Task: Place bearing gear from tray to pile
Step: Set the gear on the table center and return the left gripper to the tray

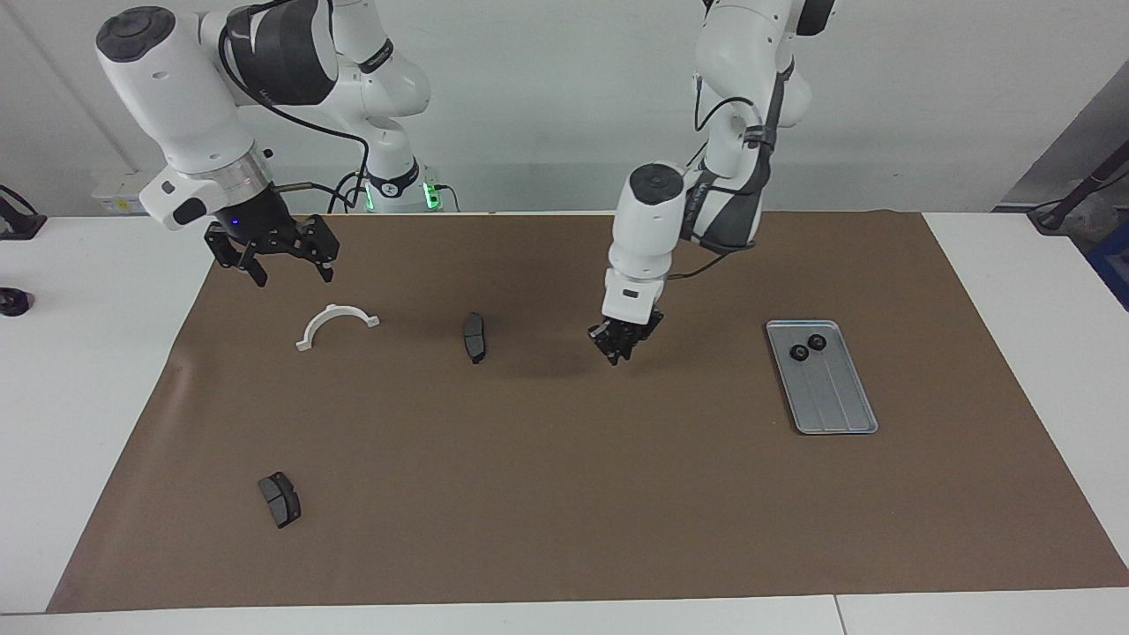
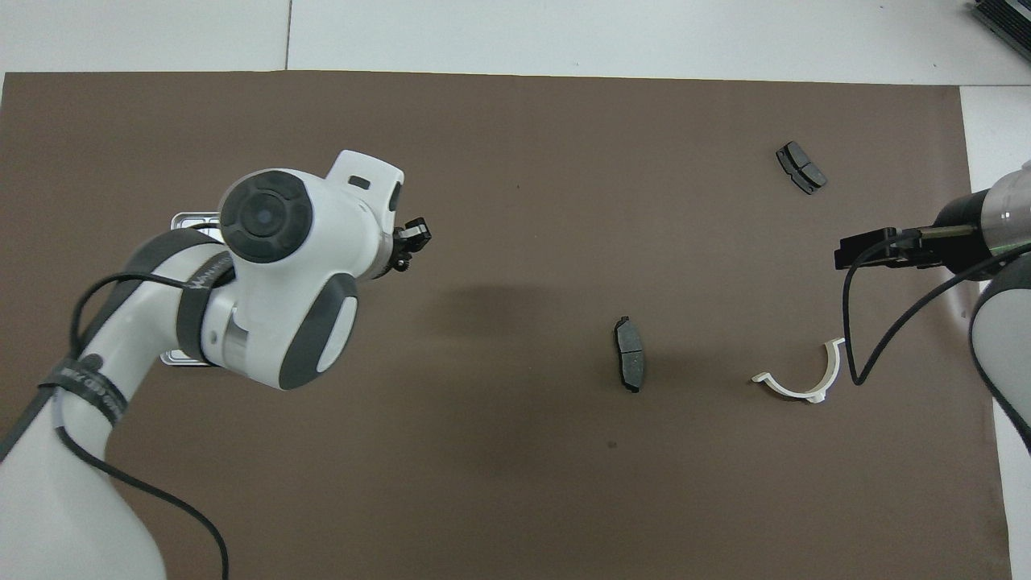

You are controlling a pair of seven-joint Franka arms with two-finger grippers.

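Surface (image 1: 564, 494) brown mat. Tray (image 1: 833, 406) at left arm's end, two bearing gears (image 1: 808, 347) in it. Left hand (image 1: 620, 346) over mat middle, grip state unclear. Right hand (image 1: 282, 256) waits, released, above white bracket (image 1: 336, 324).

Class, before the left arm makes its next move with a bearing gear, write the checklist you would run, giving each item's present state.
1. Bearing gears remain in the tray: ok, two.
2. Left claw over bare mat, between tray and brake pad: ok.
3. Left claw carries a gear: cannot tell.
4. A pile to drop onto: not ok, none visible.
5. Right claw waits above the white half-ring, away from the left arm: ok.
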